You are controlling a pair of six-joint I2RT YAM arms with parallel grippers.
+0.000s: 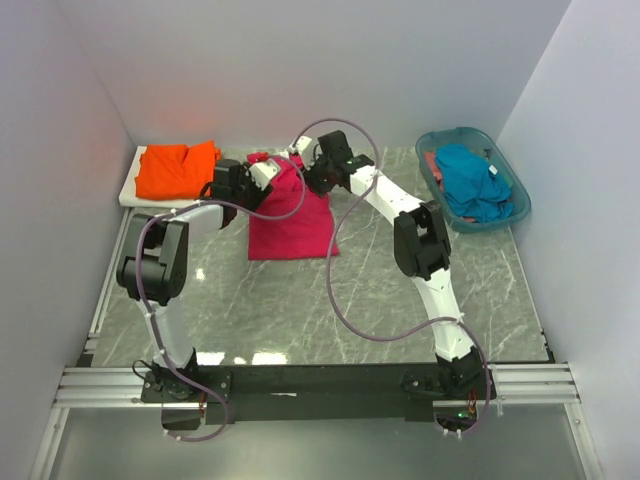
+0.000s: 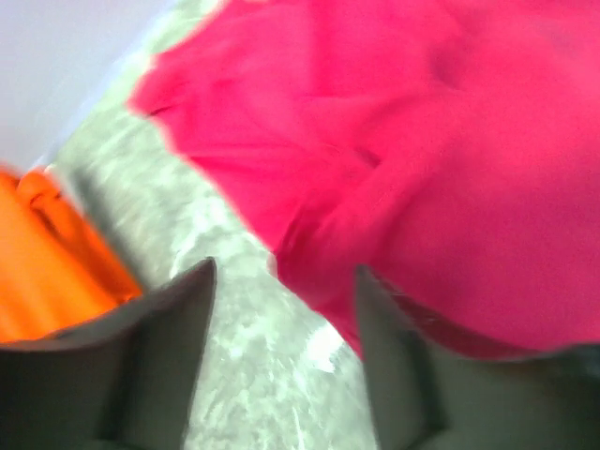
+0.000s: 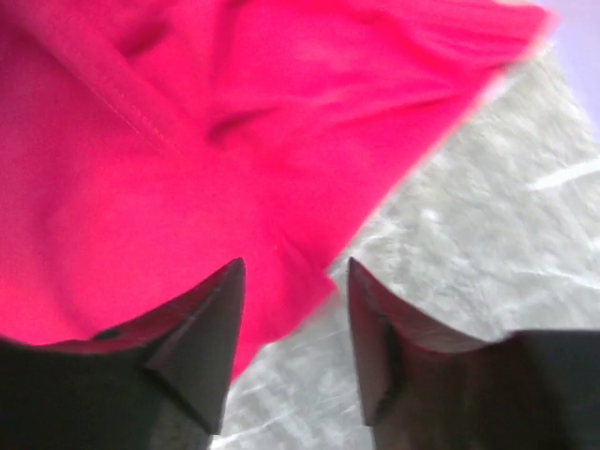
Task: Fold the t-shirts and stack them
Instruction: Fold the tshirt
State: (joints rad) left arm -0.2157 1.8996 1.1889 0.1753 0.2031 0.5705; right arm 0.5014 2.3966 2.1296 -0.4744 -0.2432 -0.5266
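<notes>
The magenta-red t-shirt (image 1: 291,222) lies partly folded on the marble table, its far part between the two grippers. My left gripper (image 1: 262,175) is open at the shirt's far left edge; in the left wrist view (image 2: 284,272) its jaws straddle the shirt's edge (image 2: 412,169) with nothing between them. My right gripper (image 1: 306,165) is open at the far right edge; in the right wrist view (image 3: 295,267) the shirt's hem (image 3: 234,150) lies just under the gap. The orange t-shirt (image 1: 176,168) lies folded at the far left. The teal-blue t-shirt (image 1: 472,181) sits in the basket.
A translucent teal basket (image 1: 520,198) stands at the far right. The orange shirt rests on a white board (image 1: 128,190) by the left wall. Walls close in on three sides. The orange shirt also shows at the left of the left wrist view (image 2: 47,262).
</notes>
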